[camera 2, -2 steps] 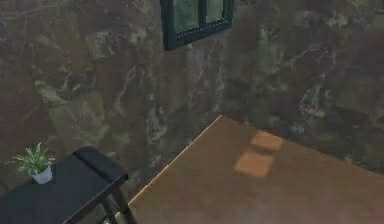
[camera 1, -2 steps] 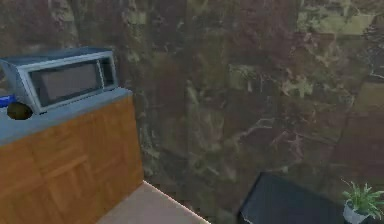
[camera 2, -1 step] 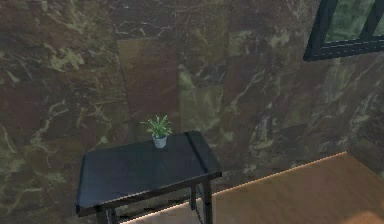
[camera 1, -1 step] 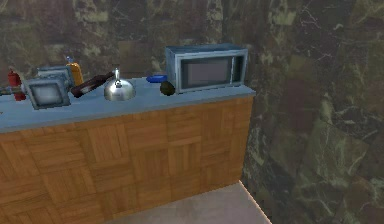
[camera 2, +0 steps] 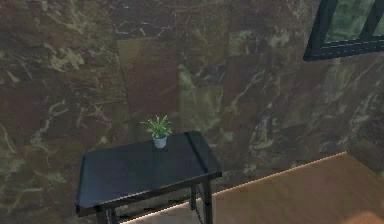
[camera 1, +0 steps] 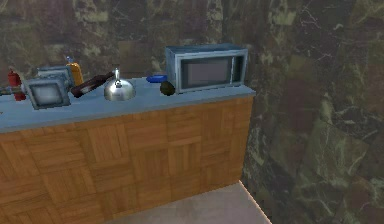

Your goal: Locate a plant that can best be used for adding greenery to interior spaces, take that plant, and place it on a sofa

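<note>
The blue-grey tabletop [camera 1: 150, 108] looks smooth and matt, over a front [camera 1: 120, 165] of warm parquet wood with visible grain. At its right end the microwave [camera 1: 207, 68] has a brushed grey metal casing and a dark, glassy door. Near the middle the kettle [camera 1: 119, 88] is polished, bright metal. The walls [camera 1: 320, 120] are dark, mottled stone. The black tabletop [camera 2: 140, 172] is smooth with a faint sheen; at its back edge the plant [camera 2: 158, 125] sits in 1 pale, matt pot [camera 2: 160, 142]. The floor [camera 2: 300, 195] is orange-brown wood
</note>
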